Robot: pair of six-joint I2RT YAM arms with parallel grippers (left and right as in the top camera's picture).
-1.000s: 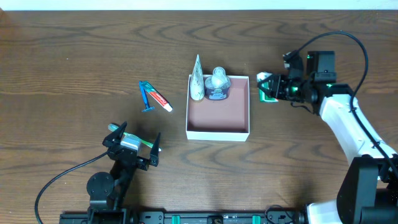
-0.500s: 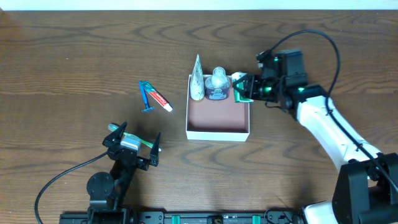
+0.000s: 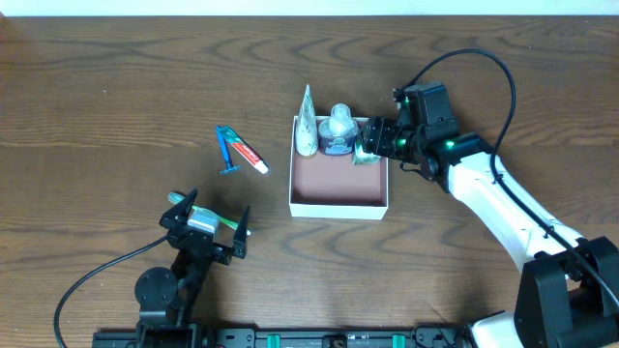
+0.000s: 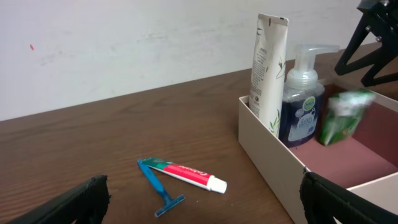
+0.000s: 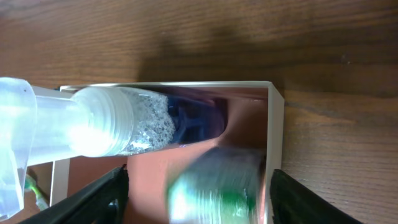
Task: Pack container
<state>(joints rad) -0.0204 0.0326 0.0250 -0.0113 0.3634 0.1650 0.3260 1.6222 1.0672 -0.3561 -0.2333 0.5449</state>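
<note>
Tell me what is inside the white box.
The container holds a white tube, blue pump bottle and blurred green packet along its far wall; floor beneath them is hidden.

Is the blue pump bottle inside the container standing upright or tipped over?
Upright: the pump bottle stands in the container with its pump head on top, beside the white tube.

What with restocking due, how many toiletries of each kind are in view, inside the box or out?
Tubes: 2, the white tube and the toothpaste
Pump bottle: 1
Razor: 1
Green packet, blurred: 1
Toothbrush: 1
Total: 6
</note>
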